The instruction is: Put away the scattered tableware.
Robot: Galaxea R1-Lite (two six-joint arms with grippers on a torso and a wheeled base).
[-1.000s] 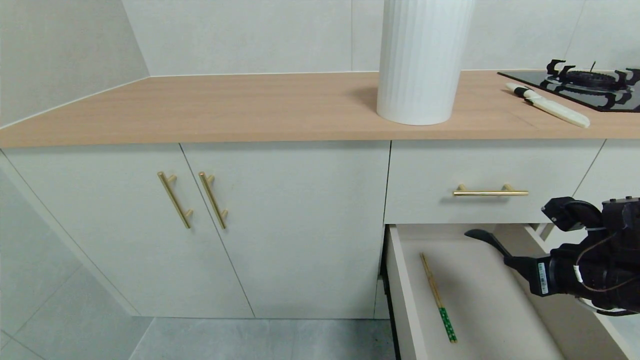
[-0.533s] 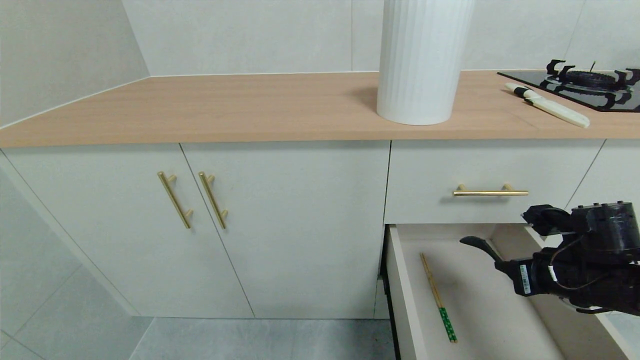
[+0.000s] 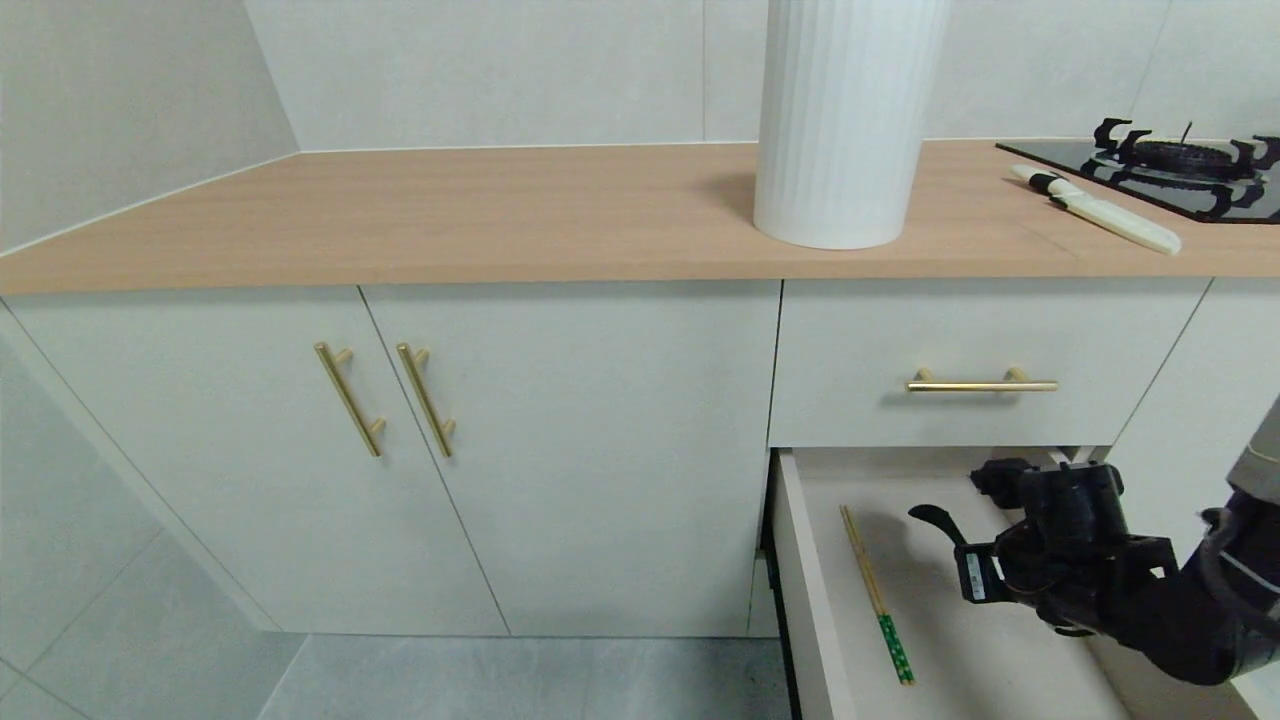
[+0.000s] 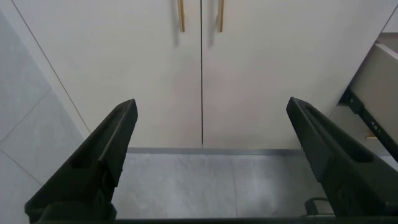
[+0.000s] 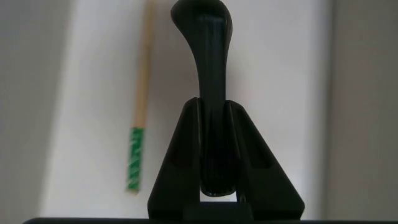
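The lower drawer [image 3: 803, 560] is pulled out, and a pair of wooden chopsticks [image 3: 877, 607] with green ends lies on its floor near the left wall. My right gripper [image 3: 978, 576] hangs over the middle of the drawer, shut on a black spoon-like utensil [image 3: 934, 520] whose rounded end sticks out toward the chopsticks. In the right wrist view the utensil [image 5: 209, 68] juts out of the shut right gripper [image 5: 214, 152], with the chopsticks [image 5: 142, 112] beside it on the drawer floor. My left gripper [image 4: 211, 112] is open and holds nothing, in front of the cabinet doors above the floor.
On the wooden countertop [image 3: 450, 215] stand a tall white ribbed cylinder [image 3: 845, 120], a cream-bladed knife [image 3: 1095, 210] and a black gas hob [image 3: 1170, 165]. A shut upper drawer with a gold handle [image 3: 980, 385] sits over the open one. Two cabinet doors [image 3: 400, 450] are shut at left.
My right gripper has moved left and down into the open drawer, carrying the black utensil closer to the chopsticks. The chopsticks have not moved.
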